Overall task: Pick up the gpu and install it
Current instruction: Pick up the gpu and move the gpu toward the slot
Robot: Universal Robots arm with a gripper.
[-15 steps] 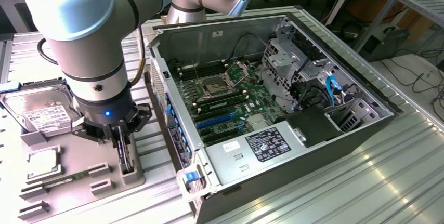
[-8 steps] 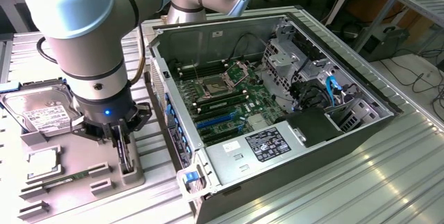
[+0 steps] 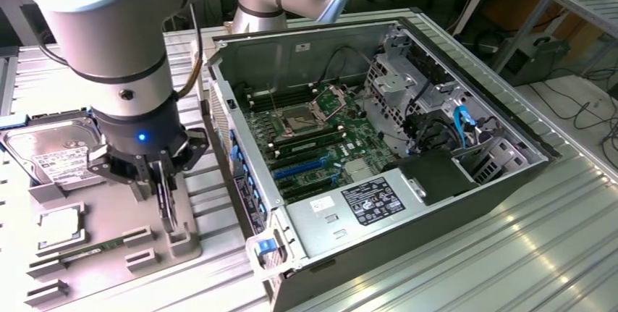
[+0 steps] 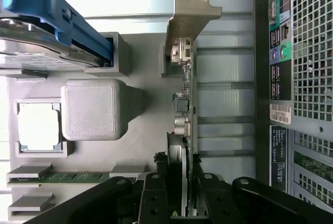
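Note:
The gpu is a thin dark card standing on edge over the grey holder plate, at the exterior view's left. My gripper comes down on it from above, with a finger pressed to each face. In the wrist view the gpu runs edge-on away from the gripper, and its silver bracket is at the far end. I cannot tell whether the card has left its slot. The open computer case lies beside the plate, its motherboard and blue card slots exposed.
On the plate are a silver hard drive in a blue carrier, a square processor and a green memory stick. The case's rear panel stands close beside the card. Ribbed metal table surrounds everything.

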